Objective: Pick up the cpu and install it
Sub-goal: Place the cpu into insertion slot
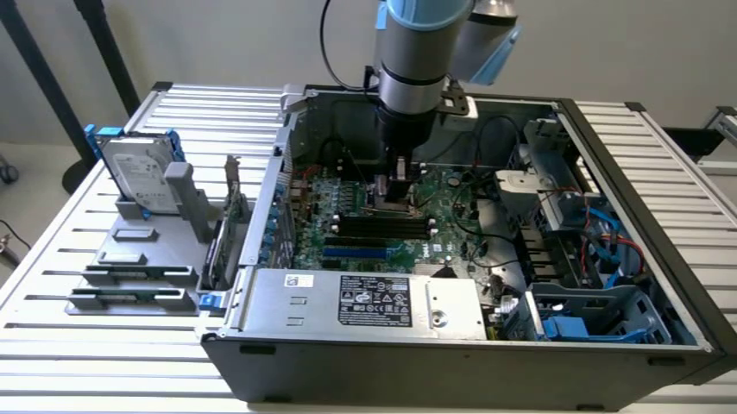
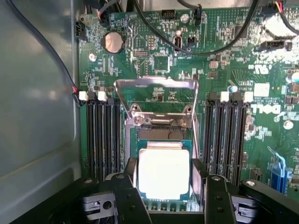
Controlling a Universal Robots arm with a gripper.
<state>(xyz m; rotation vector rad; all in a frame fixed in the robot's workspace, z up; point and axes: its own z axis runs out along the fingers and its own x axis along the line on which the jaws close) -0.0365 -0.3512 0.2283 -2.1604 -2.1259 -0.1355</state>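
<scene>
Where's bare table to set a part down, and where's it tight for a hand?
Bare slats: the table corner nearer than the hard drive's fixture, exterior view's left of the case; the strip on that view's right. Crowded: that fixture; inside the case around the gripper holding the cpu.

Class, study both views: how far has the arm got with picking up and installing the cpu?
Done: the cpu is picked up and inside the computer case. In hand: the gripper appears clamped on its two sides, holding it at the socket, whose metal retention frame stands open. Left: the cpu is not yet released, the frame not yet closed; whether it is fully seated cannot be told.
</scene>
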